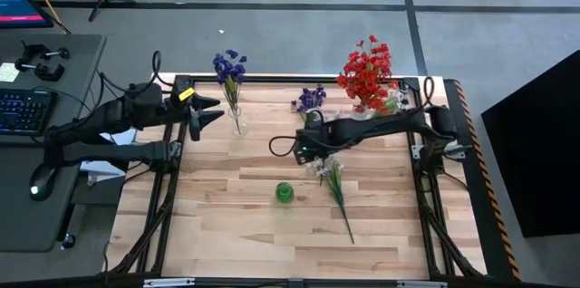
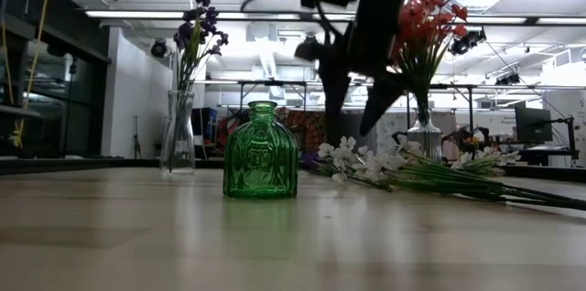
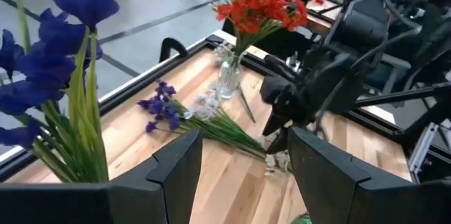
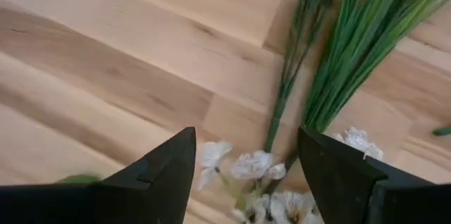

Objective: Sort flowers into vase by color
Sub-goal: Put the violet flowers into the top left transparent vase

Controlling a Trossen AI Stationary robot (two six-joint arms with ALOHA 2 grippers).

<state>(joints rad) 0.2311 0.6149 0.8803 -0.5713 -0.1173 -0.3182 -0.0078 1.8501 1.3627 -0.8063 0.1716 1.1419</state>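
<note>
1. Lying flat on the desk, right of frame centre in the high view, the white flowers point their blooms toward the upper left and trail a green stem toward the lower right.
2. Right end effector hangs directly above those white blooms, fingers spread wide and empty; the right wrist view shows the blooms between the two dark fingers, not gripped.
3. Green glass vase stands upright just left of the white flowers, near frame centre, with nothing in it in the low view.
4. Loose purple flowers lie on the desk near its upper edge, right of centre.
5. Red flowers stand in a clear vase at the upper right of the desk.
6. Further purple flowers stand in a second clear vase at the upper left of the desk.
7. Left end effector sits at the upper left, just left of that second clear vase, fingers apart and empty.
</note>
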